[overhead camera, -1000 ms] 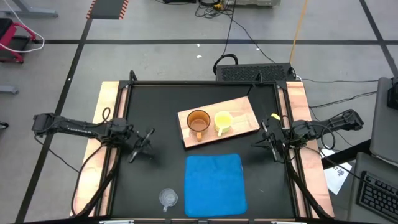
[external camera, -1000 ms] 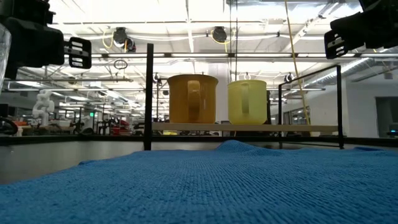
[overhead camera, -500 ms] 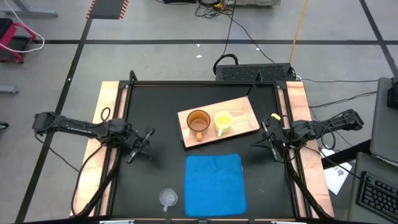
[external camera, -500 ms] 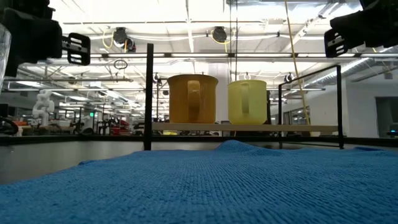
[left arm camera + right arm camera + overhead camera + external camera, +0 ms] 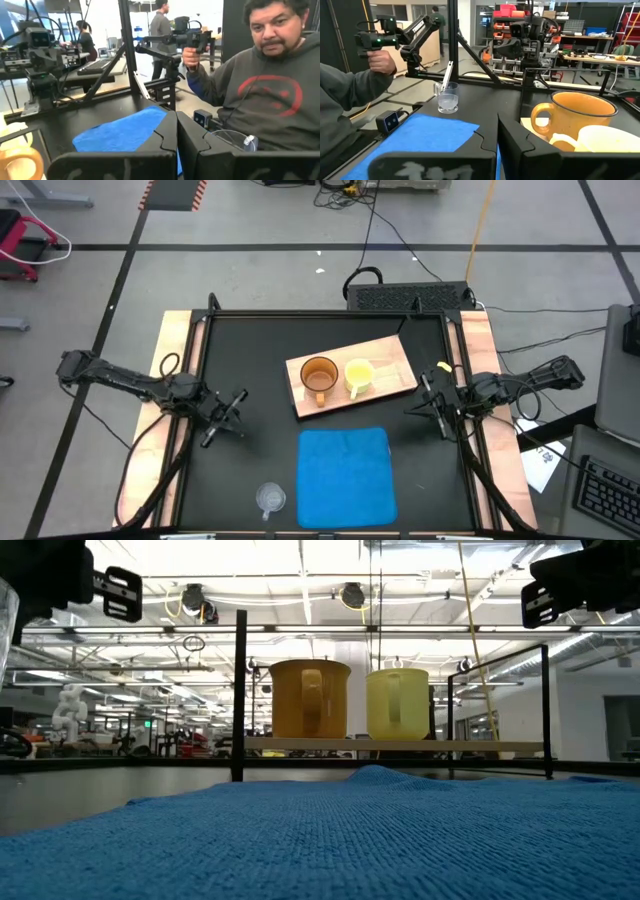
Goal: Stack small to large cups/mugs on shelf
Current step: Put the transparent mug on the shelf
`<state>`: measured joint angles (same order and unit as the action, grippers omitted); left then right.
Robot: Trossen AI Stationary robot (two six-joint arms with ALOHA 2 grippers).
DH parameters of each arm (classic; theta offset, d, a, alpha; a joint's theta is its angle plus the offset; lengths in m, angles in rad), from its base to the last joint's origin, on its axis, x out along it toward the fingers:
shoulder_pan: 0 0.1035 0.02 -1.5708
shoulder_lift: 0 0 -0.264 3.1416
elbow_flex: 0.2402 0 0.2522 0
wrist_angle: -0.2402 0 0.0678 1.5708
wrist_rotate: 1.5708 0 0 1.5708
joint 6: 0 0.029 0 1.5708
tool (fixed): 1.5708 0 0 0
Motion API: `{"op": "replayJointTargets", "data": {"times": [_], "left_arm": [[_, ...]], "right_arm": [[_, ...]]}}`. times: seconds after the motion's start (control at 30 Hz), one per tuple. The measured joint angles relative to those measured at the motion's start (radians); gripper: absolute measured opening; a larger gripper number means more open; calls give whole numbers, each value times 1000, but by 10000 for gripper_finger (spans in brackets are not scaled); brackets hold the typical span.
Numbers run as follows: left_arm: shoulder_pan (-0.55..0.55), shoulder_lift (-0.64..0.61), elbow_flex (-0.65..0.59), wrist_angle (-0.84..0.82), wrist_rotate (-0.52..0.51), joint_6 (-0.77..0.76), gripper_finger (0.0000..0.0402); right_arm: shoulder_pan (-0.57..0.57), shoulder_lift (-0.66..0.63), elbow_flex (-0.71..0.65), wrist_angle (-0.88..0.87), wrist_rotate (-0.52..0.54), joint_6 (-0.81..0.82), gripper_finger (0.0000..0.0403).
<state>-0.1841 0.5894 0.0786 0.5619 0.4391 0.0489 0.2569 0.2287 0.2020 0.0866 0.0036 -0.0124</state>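
On the flat light-wood shelf board [image 5: 352, 376] at the centre of the high view, the large amber-brown handled mug [image 5: 319, 376] and medium yellow handled mug [image 5: 358, 375] are seen side by side. The small clear transparent cup [image 5: 270, 498] is seen at lower left, beside the blue rectangular cloth mat [image 5: 346, 475]. The left end effector [image 5: 226, 416] and right end effector [image 5: 433, 407] are seen clenched, empty, at mid-left and mid-right of the black bench [image 5: 250, 350].
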Motion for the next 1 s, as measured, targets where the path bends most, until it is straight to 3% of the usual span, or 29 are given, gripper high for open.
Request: {"op": "replayJointTargets", "data": {"times": [0.33, 0.53, 0.87, 1.0], "left_arm": [[-69, 212, 167, -92, -95, 91, 0], [-97, 291, 249, -146, -101, 127, 0], [-162, 395, 333, -156, -105, 99, 0], [-205, 429, 354, -148, -188, 46, 0]], "right_arm": [[0, 3, 0, 4, 0, 4, 0], [0, 5, 0, 6, 0, 0, 0], [0, 27, 0, 6, 0, -3, 0], [0, 29, 0, 6, 0, -1, 0]]}}
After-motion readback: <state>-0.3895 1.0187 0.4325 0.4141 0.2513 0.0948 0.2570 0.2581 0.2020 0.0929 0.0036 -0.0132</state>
